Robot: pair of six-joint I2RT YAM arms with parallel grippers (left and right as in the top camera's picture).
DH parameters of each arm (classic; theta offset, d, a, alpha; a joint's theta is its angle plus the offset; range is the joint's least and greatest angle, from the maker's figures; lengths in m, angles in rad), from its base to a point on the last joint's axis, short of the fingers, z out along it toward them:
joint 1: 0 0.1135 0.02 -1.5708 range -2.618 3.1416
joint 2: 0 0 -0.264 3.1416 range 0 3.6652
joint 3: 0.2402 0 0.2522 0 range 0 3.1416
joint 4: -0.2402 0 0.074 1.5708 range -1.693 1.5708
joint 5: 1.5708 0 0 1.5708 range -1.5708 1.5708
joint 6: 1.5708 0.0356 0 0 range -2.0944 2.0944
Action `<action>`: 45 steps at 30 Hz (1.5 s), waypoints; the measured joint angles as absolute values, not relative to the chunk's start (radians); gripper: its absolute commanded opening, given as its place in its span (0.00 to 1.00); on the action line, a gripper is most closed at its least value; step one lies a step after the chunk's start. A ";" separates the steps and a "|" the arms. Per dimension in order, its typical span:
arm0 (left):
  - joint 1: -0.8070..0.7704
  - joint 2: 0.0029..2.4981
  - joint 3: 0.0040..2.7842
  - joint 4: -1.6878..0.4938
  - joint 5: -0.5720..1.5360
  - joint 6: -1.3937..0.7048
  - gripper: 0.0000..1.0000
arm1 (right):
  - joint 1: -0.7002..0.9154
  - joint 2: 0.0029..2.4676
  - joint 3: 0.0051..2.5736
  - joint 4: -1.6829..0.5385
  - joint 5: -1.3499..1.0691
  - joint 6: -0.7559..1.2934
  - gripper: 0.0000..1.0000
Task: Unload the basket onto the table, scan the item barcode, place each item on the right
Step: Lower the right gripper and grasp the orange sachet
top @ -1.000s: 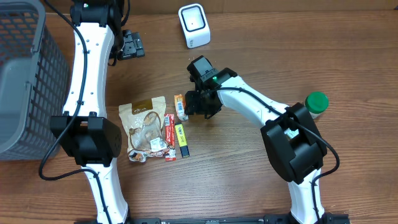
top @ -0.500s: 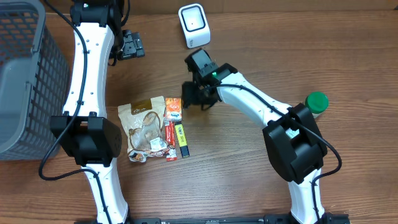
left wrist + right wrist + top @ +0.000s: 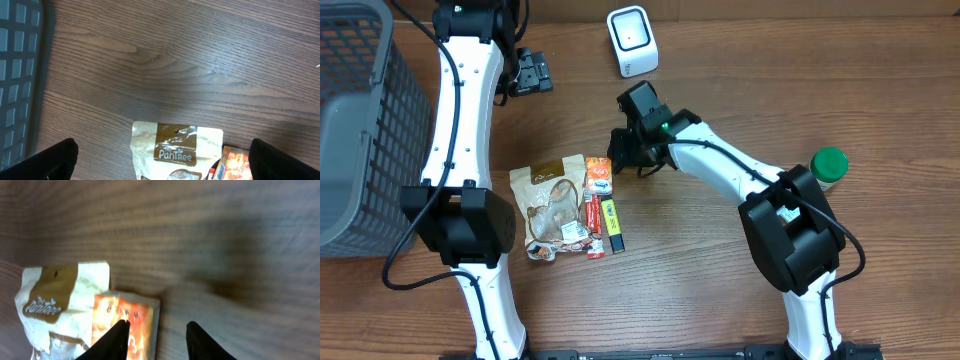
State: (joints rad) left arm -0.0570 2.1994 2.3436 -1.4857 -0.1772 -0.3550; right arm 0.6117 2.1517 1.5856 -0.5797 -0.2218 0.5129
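item: the orange packet [image 3: 599, 173] lies flat on the worktop [image 3: 720, 300]. its left edge is against the pale pouch [image 3: 552, 205]. the red bar [image 3: 592, 212] and the yellow marker [image 3: 611, 220] lie just below it. the scanner [image 3: 632, 40] stands well apart from it, near the far edge.

right gripper [image 3: 157, 340]: i hover over the packet's right edge. the fingers are apart and clamped on nothing. one finger is above the packet and the other is above bare wood.

left gripper [image 3: 165, 162]: the fingers are wide apart and empty. i hold it well back from the items, towards the far edge.

hazards, in my judgement:
- the packet is thin and flat, so closing from here may shove it sideways instead of lifting it.
- the pouch touches the packet, so a finger set too far left may catch the pouch corner and drag both.
- no barcode shows on the upward face. presenting this face to the scanner is likely to give no read, and the packet may need turning.
- a shallow pinch on one edge may let the packet swing or drop on the way to the scanner.

readable text: the pouch label reads "pantree" on a brown band. the print on the orange packet is blurred and i cannot read it. nothing is legible on the scanner.
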 measured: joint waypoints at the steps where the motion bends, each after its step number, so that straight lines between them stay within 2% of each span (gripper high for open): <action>1: -0.057 2.199 2.344 -1.486 -0.178 -0.355 1.00 | 0.616 2.152 1.575 -0.576 -0.230 0.519 0.38; 6: -0.057 2.199 2.344 -1.486 -0.177 -0.355 1.00 | 0.656 2.152 1.536 -0.541 -0.255 0.525 0.33; 10: -0.057 2.199 2.344 -1.486 -0.177 -0.355 1.00 | 0.693 2.152 1.486 -0.472 -0.258 0.559 0.25; 15: -0.057 2.199 2.344 -1.486 -0.177 -0.355 1.00 | 0.704 2.152 1.433 -0.397 -0.259 0.588 0.22; 16: -0.057 2.199 2.344 -1.486 -0.177 -0.355 1.00 | 0.704 2.152 1.430 -0.391 -0.262 0.591 0.04; 23: -0.057 2.199 2.344 -1.486 -0.177 -0.355 1.00 | 0.685 2.148 1.434 -0.400 -0.273 0.599 0.04; 32: -0.057 2.199 2.344 -1.486 -0.177 -0.355 1.00 | 0.493 1.988 1.447 -0.685 -0.236 0.435 0.04; 36: -0.057 2.199 2.344 -1.486 -0.177 -0.355 1.00 | 0.457 1.942 1.455 -0.823 -0.175 0.376 0.04; 39: -0.057 2.199 2.344 -1.486 -0.178 -0.355 1.00 | 0.458 1.941 1.422 -0.823 -0.120 0.348 0.04; 40: -0.057 2.199 2.344 -1.486 -0.178 -0.355 1.00 | 0.459 1.941 1.405 -0.813 -0.110 0.343 0.08; 42: -0.057 2.199 2.344 -1.486 -0.178 -0.355 1.00 | 0.459 1.943 1.358 -0.776 -0.093 0.336 0.44; 45: -0.057 2.199 2.344 -1.485 -0.177 -0.355 1.00 | 0.458 1.945 1.322 -0.767 -0.073 0.325 0.50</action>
